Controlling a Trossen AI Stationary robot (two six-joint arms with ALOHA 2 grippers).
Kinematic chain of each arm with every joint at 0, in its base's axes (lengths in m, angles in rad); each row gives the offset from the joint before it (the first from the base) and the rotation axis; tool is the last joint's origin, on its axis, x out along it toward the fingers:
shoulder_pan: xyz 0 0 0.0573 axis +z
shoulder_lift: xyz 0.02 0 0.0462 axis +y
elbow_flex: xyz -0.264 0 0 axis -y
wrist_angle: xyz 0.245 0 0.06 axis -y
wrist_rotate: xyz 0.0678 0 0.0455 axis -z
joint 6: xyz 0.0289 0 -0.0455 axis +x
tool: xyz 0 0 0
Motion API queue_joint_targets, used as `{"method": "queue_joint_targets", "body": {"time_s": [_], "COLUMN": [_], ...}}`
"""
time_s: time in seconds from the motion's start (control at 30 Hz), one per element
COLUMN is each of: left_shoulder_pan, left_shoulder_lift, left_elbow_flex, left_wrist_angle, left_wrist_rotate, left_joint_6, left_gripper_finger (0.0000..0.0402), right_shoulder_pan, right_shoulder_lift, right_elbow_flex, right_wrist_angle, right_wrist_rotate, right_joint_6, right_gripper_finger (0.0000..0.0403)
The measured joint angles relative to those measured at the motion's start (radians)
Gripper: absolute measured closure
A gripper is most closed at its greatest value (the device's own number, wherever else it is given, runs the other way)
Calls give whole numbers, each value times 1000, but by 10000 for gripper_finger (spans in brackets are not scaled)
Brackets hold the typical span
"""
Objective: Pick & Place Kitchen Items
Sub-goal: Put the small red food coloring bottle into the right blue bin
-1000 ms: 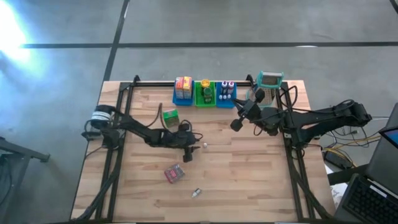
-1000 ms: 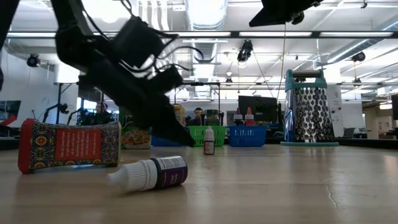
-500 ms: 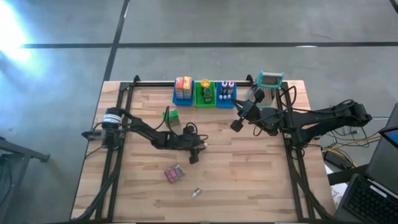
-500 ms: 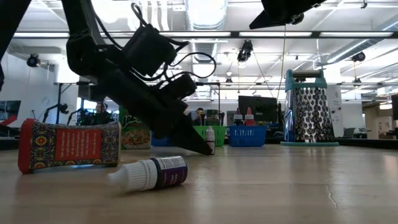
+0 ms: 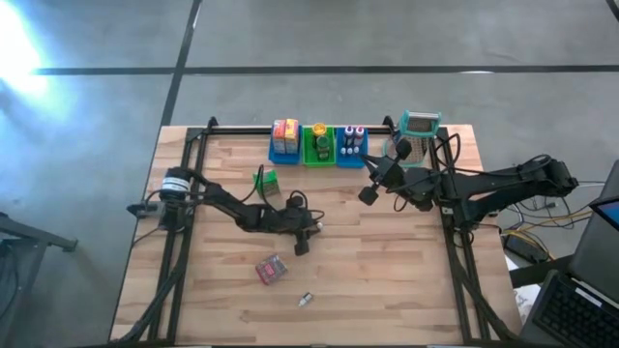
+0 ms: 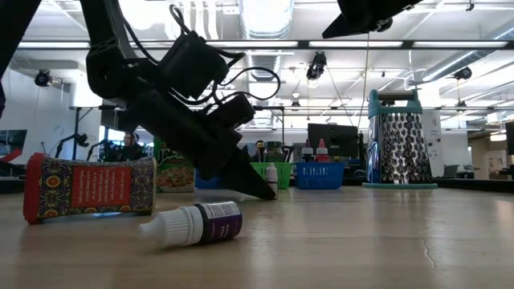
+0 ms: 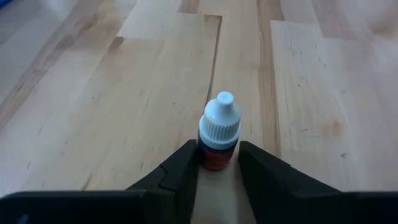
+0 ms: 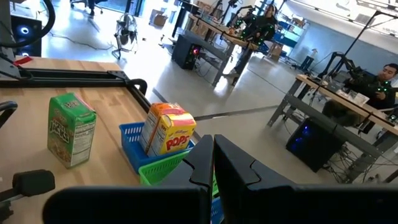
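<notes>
1. Left gripper point(image 7: 217, 163), low at mid-table, fingers narrowed against an upright small red bottle point(image 7: 217, 134) with white cap, standing on the wooden table point(image 7: 124, 93)
2. Right gripper point(image 5: 367, 192), fingers fully closed, empty, raised near the bins point(image 5: 316, 148)

Bare wood covers the right half of the light wooden counter point(image 5: 387, 280), open to approach. Toward the left, the left claw point(image 5: 315, 226) and its dark arm stretch across the middle, blocking passage there. Nearer the front edge lie a red patterned packet point(image 5: 271, 269) and a small purple bottle with a white cap point(image 5: 306, 300), well apart. The blue and green plastic bins point(image 5: 317, 151) and a metal grater with a teal handle point(image 5: 419, 130) line the far edge.
</notes>
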Motion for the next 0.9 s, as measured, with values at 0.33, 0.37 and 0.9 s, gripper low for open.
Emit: {"method": "queue_joint_targets", "body": {"time_s": [0.33, 0.37, 0.9], "left_shoulder_pan": [-1, 0, 15], "left_shoulder_lift": [2, 2, -42], "left_elbow_flex": [-2, -2, -3], "left_wrist_angle": [23, 24, 21], "left_wrist_rotate": [6, 6, 46], "left_joint_6": [17, 17, 17], "left_gripper_finger": [306, 306, 307], "right_shoulder_pan": [0, 0, -1], "right_shoulder_lift": [0, 0, 34], "right_elbow_flex": [0, 0, -32], "right_wrist_angle": [0, 0, -239], "right_wrist_rotate": [-1, -2, -513], "right_joint_6": [2, 9, 359], "right_gripper_finger": [394, 394, 363]}}
